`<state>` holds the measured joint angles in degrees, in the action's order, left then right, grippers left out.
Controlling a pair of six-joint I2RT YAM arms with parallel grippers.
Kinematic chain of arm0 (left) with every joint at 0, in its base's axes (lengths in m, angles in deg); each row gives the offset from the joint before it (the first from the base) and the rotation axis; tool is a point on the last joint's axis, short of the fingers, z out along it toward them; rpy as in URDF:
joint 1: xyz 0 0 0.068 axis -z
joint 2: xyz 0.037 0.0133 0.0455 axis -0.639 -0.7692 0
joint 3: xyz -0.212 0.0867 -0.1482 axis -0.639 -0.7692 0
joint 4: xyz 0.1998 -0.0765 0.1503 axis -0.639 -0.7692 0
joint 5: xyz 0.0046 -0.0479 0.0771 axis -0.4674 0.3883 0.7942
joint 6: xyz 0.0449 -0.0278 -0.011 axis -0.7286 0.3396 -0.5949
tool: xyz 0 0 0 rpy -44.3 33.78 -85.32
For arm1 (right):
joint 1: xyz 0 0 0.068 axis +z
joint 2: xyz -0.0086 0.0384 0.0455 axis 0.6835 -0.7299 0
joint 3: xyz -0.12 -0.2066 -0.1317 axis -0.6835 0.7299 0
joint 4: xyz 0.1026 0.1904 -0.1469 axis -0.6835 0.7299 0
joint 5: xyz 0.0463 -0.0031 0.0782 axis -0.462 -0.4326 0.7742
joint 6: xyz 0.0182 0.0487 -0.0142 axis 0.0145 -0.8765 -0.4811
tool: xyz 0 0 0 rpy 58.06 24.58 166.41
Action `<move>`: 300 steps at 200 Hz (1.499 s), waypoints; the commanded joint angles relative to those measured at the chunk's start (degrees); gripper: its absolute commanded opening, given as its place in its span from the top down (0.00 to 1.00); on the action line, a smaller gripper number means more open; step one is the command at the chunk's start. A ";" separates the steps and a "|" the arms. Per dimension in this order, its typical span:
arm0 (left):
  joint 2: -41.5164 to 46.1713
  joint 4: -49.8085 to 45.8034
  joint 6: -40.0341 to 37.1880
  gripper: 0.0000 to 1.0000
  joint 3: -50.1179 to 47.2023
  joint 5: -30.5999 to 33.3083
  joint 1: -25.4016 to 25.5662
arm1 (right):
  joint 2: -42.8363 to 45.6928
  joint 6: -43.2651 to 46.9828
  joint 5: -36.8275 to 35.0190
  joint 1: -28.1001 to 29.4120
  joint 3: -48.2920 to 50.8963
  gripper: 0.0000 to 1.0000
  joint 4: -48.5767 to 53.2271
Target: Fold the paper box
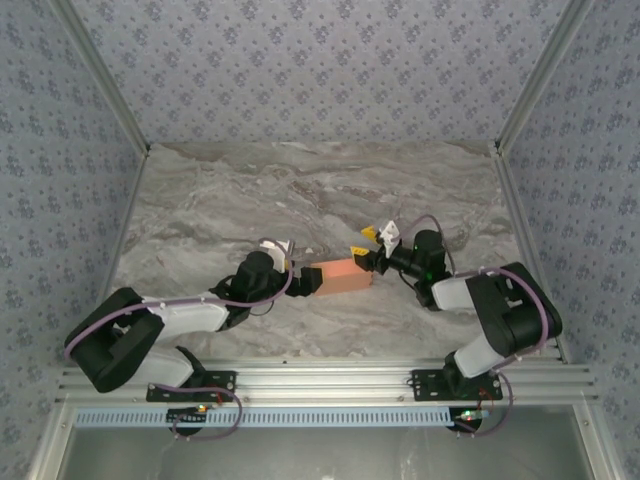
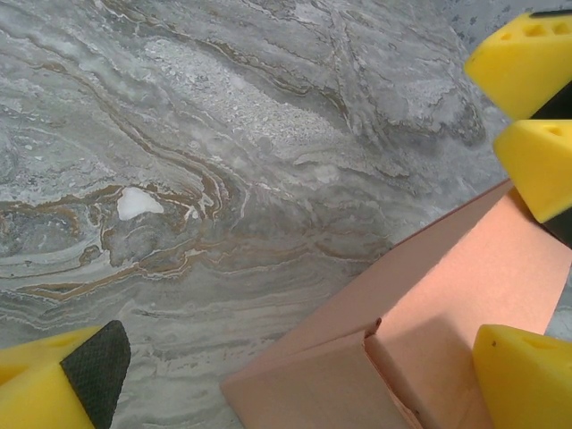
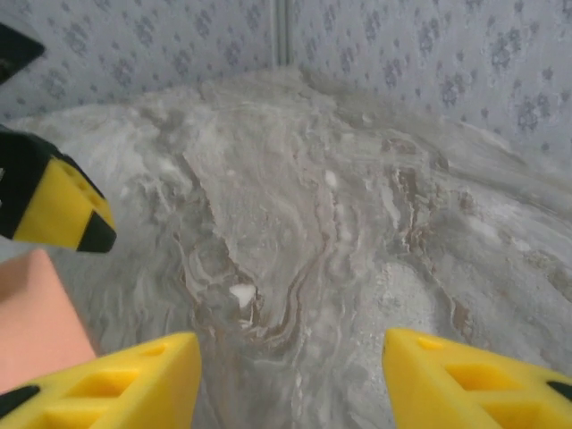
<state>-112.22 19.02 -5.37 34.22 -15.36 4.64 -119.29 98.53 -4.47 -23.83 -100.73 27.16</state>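
Observation:
The paper box (image 1: 340, 272) is a small orange-salmon card box lying flat on the marble table between the two arms. In the left wrist view the paper box (image 2: 420, 331) fills the lower right, one end flap creased and folded over. My left gripper (image 2: 295, 382) is open wide around that end; the box lies close to its right-hand fingertip (image 2: 523, 375) and far from the other. My left gripper (image 1: 300, 277) meets the box's left end. My right gripper (image 1: 374, 254) is at the box's far right corner. My right gripper (image 3: 286, 380) is open over bare marble, with the paper box (image 3: 36, 317) to its left.
The marble table (image 1: 300, 190) stretches back to patterned walls on three sides. A metal rail (image 1: 320, 380) runs along the near edge by the arm bases. The right gripper's yellow fingertips (image 2: 536, 107) sit at the left wrist view's top right.

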 commanded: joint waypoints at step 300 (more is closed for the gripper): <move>0.18 -9.59 -7.64 0.01 -2.96 2.11 -0.34 | 11.08 54.66 4.10 10.52 -34.06 0.25 87.99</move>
<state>-109.01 16.77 -10.79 33.24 -15.10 4.27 -105.42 128.87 1.39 -14.19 -125.45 78.65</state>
